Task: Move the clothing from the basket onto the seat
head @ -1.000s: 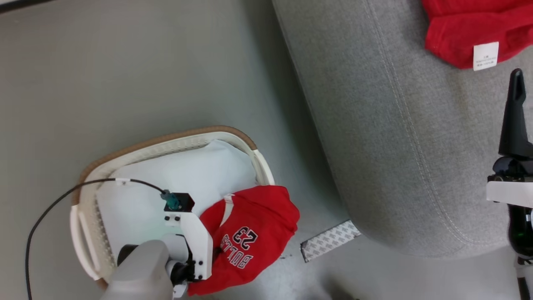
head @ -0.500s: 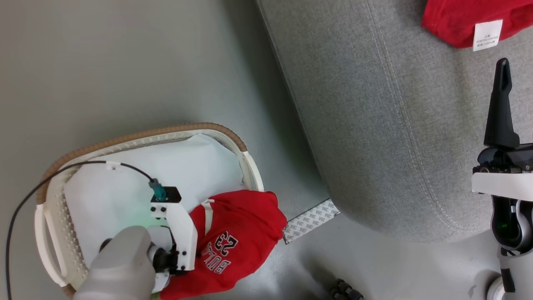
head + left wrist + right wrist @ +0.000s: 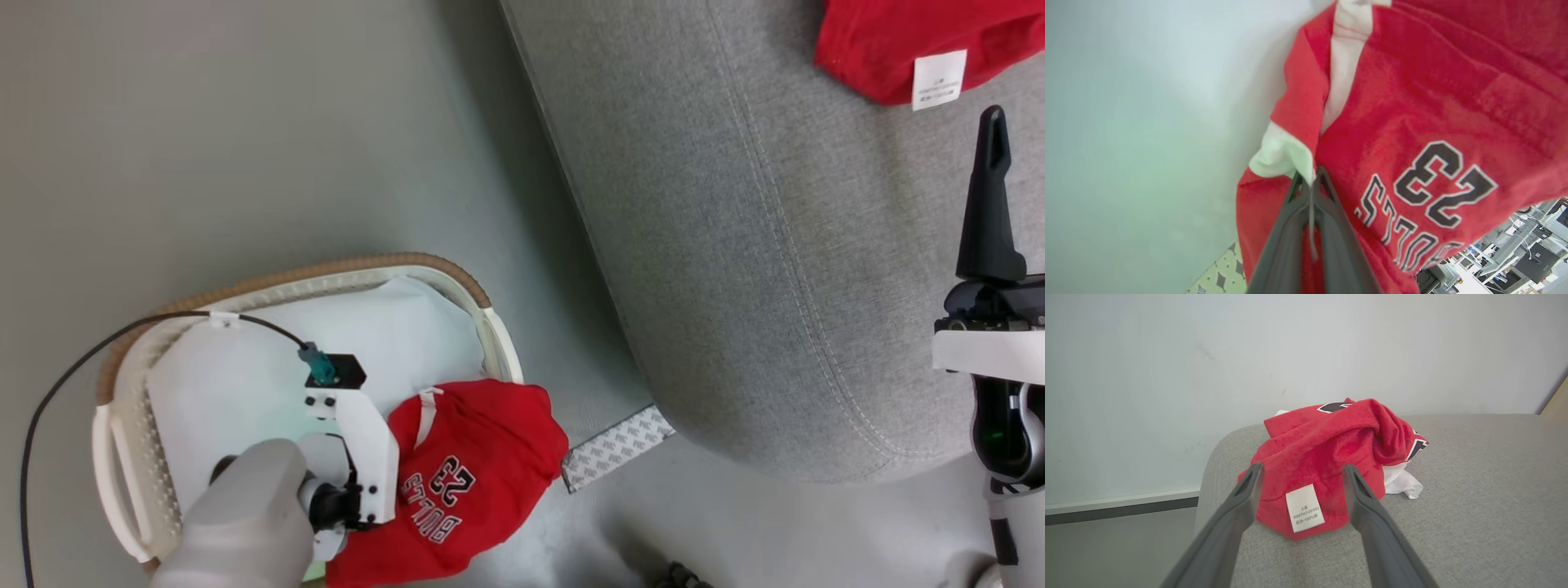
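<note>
A red "23 BULLS" jersey (image 3: pixel 465 482) hangs over the right rim of the cream, brown-rimmed basket (image 3: pixel 343 273) on the floor. In the left wrist view my left gripper (image 3: pixel 1309 178) is shut on the white-trimmed edge of this jersey (image 3: pixel 1412 122). From the head view, the left wrist mount (image 3: pixel 359 457) covers those fingers. A second red jersey (image 3: pixel 1327 453) with a white label (image 3: pixel 1304 508) lies bunched on the grey seat (image 3: pixel 1474 498). My right gripper (image 3: pixel 1302 469) hovers open just short of it, holding nothing. Its dark fingers (image 3: pixel 989 204) stand over the seat (image 3: pixel 735 245).
White lining (image 3: pixel 392 343) covers the basket's inside. A black cable (image 3: pixel 122 347) runs over the basket's rim to the left wrist. A patterned strip (image 3: pixel 616 449) lies on the grey floor (image 3: pixel 245 122) between basket and seat. A pale wall (image 3: pixel 1249 355) rises behind the seat.
My left gripper has closed on the jersey's white-trimmed edge at the basket. The head camera has shifted a little. The right gripper stays open over the seat.
</note>
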